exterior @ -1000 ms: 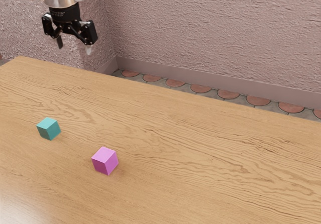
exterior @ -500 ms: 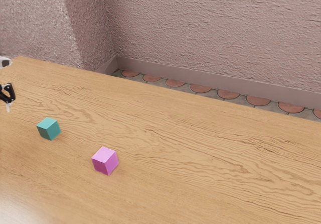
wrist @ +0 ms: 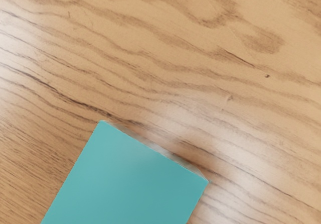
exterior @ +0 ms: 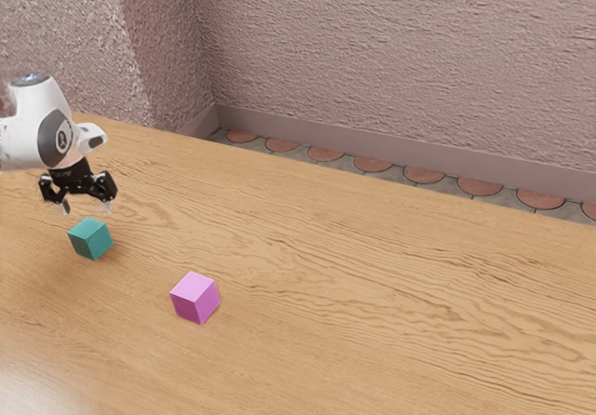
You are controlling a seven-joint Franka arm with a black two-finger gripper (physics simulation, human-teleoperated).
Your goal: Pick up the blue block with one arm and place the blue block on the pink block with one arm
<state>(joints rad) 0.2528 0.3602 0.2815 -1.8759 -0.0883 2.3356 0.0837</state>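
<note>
A teal-blue block (exterior: 90, 238) rests on the wooden table (exterior: 372, 266) near the exterior view's left. My gripper (exterior: 83, 205) hangs just above it, a little toward the wall, fingers apart and holding nothing. The pink block (exterior: 195, 297) stands apart from it, nearer the table's front and further toward the exterior view's right. In the wrist view the blue block's flat top (wrist: 128, 184) lies close under my hand, on bare wood grain.
A rough pink wall (exterior: 391, 52) and a strip of tiled floor (exterior: 410, 173) run behind the table's far edge. Open wood stretches across the exterior view's right.
My arm swung down from high above the table, passed the exterior view's left edge, and now hovers low over the blue block. Neither block has moved.
</note>
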